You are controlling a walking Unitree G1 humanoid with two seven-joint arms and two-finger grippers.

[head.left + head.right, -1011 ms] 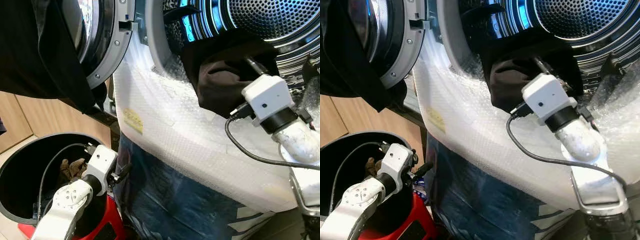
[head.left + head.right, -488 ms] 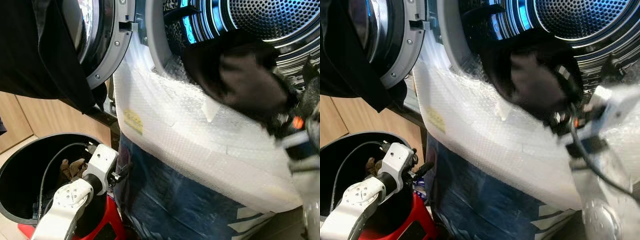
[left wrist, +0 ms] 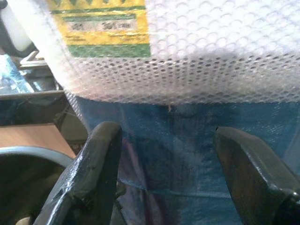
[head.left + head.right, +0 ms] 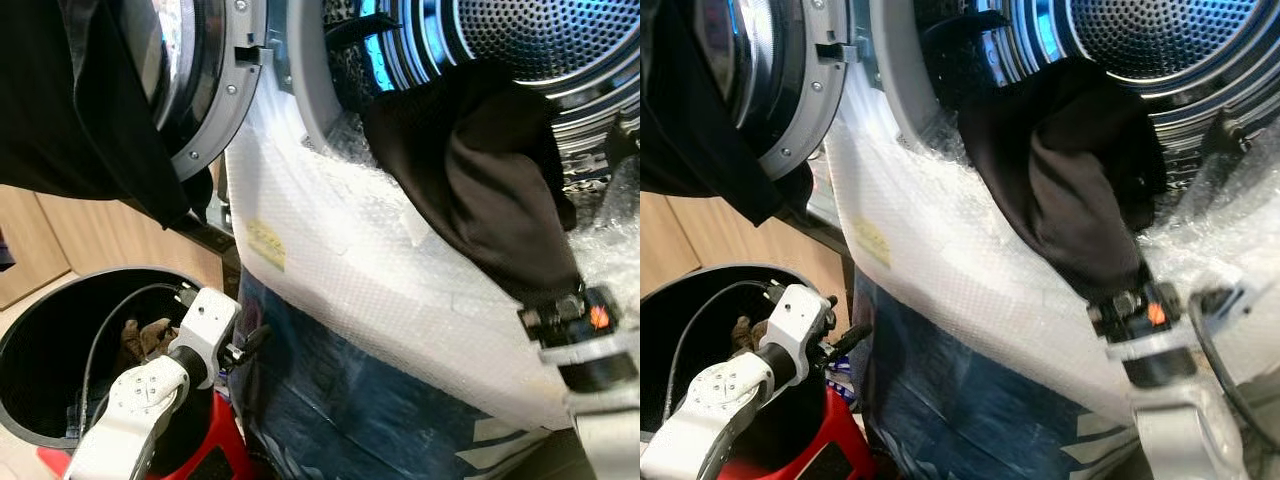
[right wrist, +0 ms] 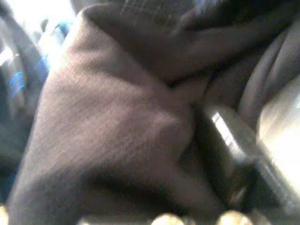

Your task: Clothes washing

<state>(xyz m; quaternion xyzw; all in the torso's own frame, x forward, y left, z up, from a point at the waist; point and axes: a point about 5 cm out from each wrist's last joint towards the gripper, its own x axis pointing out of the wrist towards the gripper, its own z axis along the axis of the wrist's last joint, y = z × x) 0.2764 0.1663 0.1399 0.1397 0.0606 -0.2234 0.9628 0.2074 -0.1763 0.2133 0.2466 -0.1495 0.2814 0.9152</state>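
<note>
- Nearest, the left gripper [image 4: 252, 343] hung low beside the black laundry bin [image 4: 40, 330], its two black fingers [image 3: 89, 173] spread apart with nothing between them, pointed at the blue wrapping [image 4: 360, 400] on the lower front of the machine.
- A brownish cloth [image 4: 145, 338] lay at the bottom of the bin.
- The right gripper [image 4: 545, 300] sat at the lower right, over the bubble wrap [image 4: 340, 250] covering the washing machine's front, clamped on the lower end of the dark garment [image 4: 480, 190].
- The garment was black to dark brown, soft and matte, pulled into a long creased drape; it ran from the gripper up over the grey door seal [image 4: 305, 90] and into the mouth of the drum [image 4: 540, 40].
- In the right wrist view its fine knit weave [image 5: 112, 122] showed close, bunched against one finger [image 5: 229, 140].
- Farther back, the perforated steel drum shone with blue reflections.
- On the left, the open round door [image 4: 215, 90] had another black cloth [image 4: 70, 100] hanging over it.
</note>
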